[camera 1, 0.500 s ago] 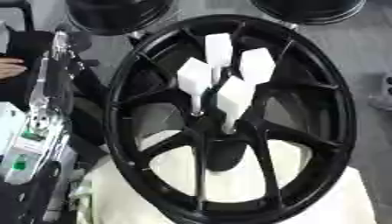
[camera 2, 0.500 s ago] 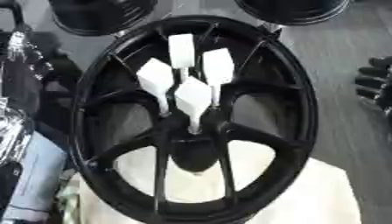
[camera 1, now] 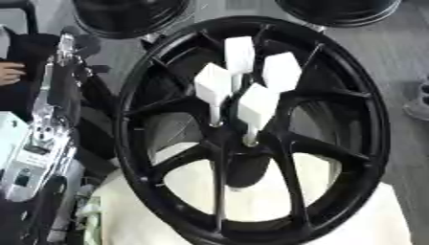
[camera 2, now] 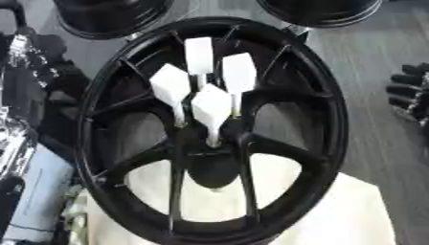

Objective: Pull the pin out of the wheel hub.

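Observation:
A black spoked wheel (camera 2: pixel 322 110) lies tilted in the middle of the view. Several white pins with cube-shaped heads (camera 2: pixel 211 106) stand out of its hub (camera 2: pixel 209 160), close together and pointing up the picture. My left arm and hand (camera 1: pixel 52 103), silver and black, lie along the wheel's left rim, apart from the pins; its fingers cannot be made out. At the right edge my right hand (camera 2: pixel 409 92) shows, black, fingers relaxed, clear of the rim and holding nothing.
A pale cloth or pad (camera 2: pixel 356 213) lies under the wheel's near half. Two more black rims (camera 2: pixel 113 16) (camera 2: pixel 322 10) stand at the far edge. Grey floor (camera 2: pixel 377 52) lies to the right.
The whole picture has not shifted. The wheel, the pins and both hands keep their places.

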You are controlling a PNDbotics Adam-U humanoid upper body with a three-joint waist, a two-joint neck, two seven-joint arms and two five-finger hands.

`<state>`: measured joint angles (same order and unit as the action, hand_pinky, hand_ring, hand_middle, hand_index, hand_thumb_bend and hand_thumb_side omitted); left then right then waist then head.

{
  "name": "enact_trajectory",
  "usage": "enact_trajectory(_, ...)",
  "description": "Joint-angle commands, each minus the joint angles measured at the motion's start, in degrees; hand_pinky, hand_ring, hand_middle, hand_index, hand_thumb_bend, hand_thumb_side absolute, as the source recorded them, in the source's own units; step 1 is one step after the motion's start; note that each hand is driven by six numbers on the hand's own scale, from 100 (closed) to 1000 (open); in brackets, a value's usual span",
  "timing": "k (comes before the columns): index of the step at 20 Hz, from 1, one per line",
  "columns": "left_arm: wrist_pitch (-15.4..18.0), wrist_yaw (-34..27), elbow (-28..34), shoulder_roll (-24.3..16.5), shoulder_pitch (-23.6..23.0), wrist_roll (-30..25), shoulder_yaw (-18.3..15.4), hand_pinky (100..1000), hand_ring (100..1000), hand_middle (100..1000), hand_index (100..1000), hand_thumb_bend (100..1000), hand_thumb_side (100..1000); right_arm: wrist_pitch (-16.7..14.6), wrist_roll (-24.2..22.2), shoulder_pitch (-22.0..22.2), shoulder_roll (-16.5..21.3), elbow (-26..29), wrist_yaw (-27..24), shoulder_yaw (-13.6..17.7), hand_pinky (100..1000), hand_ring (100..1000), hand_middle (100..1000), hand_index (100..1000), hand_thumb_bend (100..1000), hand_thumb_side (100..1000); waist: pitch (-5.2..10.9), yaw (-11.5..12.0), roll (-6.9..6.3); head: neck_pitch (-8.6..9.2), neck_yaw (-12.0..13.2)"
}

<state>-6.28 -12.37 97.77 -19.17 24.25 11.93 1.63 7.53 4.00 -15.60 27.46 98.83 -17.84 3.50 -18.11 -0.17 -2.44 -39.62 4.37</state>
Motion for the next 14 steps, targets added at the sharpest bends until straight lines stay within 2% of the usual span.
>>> enact_trajectory(1,0.2,0.1,0.9,-1.6,0.6,0.1,-0.3,662,843,732,717,100,857,0.1,0.1,-0.8,1.1,1.0,0.3,0.7,825,796,755,835,100,811,1.21,0.1,0.16,0.41,-0.2)
enact_trajectory(3,0.2,0.2,1.0,-1.6,0.6,0.1,-0.5,663,844,733,717,100,857,0.0,0.1,-1.5,1.5,1.1,-0.1,1.0,826,801,761,840,100,799,1.23,0.1,0.20,0.17,-0.2)
enact_trajectory(6,0.2,0.2,1.0,-1.9,0.2,0.2,-0.6,662,843,732,717,100,858,-0.6,-0.3,-3.1,4.1,2.6,-1.8,1.3,827,811,771,847,100,760,1.43,-0.2,0.49,-0.14,-0.3)
enact_trajectory(9,0.1,0.4,0.9,-2.4,-0.3,0.2,-0.6,663,843,732,716,100,859,-2.1,-1.5,-6.2,9.1,6.0,-5.3,1.3,833,833,791,861,100,677,1.75,-0.5,0.94,-0.41,-0.2)
enact_trajectory(13,0.1,0.6,0.7,-3.0,-0.9,0.2,-0.6,662,843,731,716,100,860,-3.8,-4.3,-11.7,17.3,10.1,-9.3,0.3,838,848,808,874,100,612,2.23,-1.0,1.65,-0.79,-0.5)
enact_trajectory(14,0.1,0.7,0.6,-3.2,-1.1,0.3,-0.6,662,843,731,716,100,860,-4.0,-5.2,-13.2,19.1,10.7,-9.8,-0.3,839,850,808,875,100,633,2.33,-1.1,1.80,-0.85,-0.5)
